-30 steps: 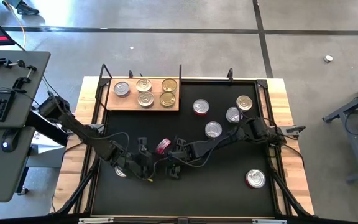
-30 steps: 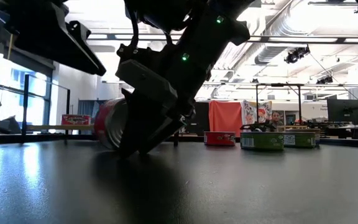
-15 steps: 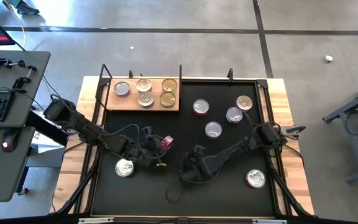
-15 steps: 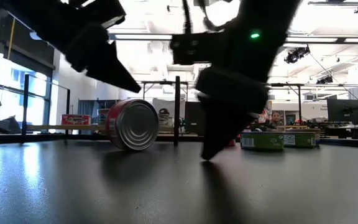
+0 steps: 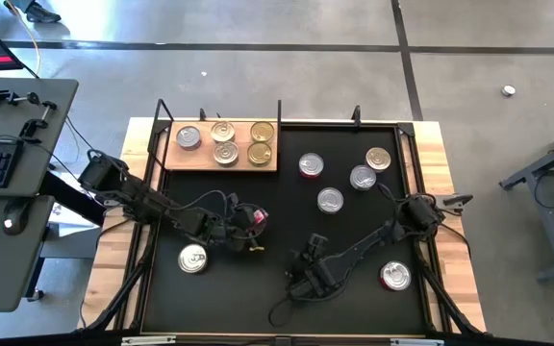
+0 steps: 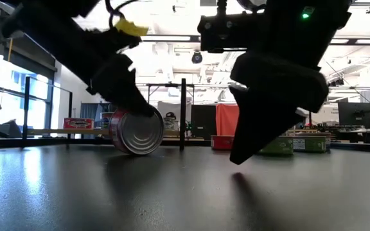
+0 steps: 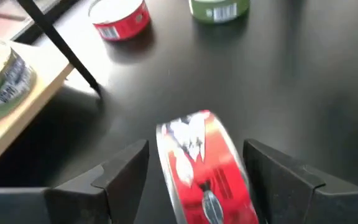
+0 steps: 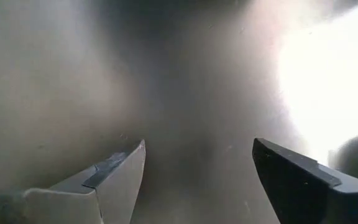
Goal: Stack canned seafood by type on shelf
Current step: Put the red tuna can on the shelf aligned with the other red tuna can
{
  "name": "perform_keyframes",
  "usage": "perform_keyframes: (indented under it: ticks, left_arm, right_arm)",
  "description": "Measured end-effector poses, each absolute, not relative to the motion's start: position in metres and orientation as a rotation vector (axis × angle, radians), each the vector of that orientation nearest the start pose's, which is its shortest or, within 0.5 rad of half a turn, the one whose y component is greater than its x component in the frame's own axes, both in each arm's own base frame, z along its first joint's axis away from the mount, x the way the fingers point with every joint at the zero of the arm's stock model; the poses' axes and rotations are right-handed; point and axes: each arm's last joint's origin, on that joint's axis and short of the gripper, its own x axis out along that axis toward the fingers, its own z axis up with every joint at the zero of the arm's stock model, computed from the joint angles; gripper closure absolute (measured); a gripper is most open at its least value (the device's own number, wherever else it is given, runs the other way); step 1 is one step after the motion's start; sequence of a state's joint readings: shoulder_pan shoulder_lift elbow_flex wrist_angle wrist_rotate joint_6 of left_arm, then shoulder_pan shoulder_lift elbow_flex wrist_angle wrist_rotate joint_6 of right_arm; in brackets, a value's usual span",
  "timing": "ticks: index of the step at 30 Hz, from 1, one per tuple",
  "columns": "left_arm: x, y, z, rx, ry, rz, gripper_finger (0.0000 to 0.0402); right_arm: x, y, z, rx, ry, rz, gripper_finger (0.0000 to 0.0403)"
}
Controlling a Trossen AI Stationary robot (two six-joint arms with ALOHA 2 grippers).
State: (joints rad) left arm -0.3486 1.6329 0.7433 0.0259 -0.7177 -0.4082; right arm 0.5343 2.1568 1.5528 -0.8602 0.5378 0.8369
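Observation:
A red-sided can (image 5: 256, 218) stands on its rim on the black mat, its silver end (image 6: 138, 133) facing the near edge. My left gripper (image 7: 197, 149) is open, one finger on each side of this can (image 7: 205, 171), with a gap showing on both sides. My right gripper (image 8: 197, 162) hangs open over bare mat toward the near right (image 5: 306, 277), holding nothing. Several cans lie flat on the wooden shelf (image 5: 198, 161) at the far left. More cans lie loose on the mat.
Loose cans lie at the far right (image 5: 311, 165), (image 5: 378, 159), (image 5: 361, 178), (image 5: 330, 200). One lies at the near left (image 5: 192, 258) and one at the near right (image 5: 395, 277). A black frame with posts (image 5: 279, 111) rims the mat.
My right gripper has drawn away from the red can toward the table's near right and risen a little. The can, tilted a second ago, now stands on its rim. My left gripper has come toward the can and down, and now stands astride it.

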Motion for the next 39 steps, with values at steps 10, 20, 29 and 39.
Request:
perform_keyframes:
  ticks: [10,20,29,39]
  left_arm:
    - [0.281,-0.083,0.142,0.141,0.779,0.348,0.0284]
    - [0.221,-0.059,0.196,0.4,0.929,0.634,0.0283]
    - [0.191,0.005,0.214,0.465,1.149,0.85,0.0283]
    - [0.195,0.065,0.188,0.365,1.39,1.05,0.0283]
  right_arm:
    - [0.363,0.195,0.144,-0.052,1.067,-0.536,0.0112]
    - [0.363,0.195,0.144,-0.058,1.057,-0.541,0.0112]
    - [0.364,0.195,0.145,-0.078,1.035,-0.554,0.0112]
    - [0.362,0.198,0.145,-0.082,1.036,-0.545,0.0112]
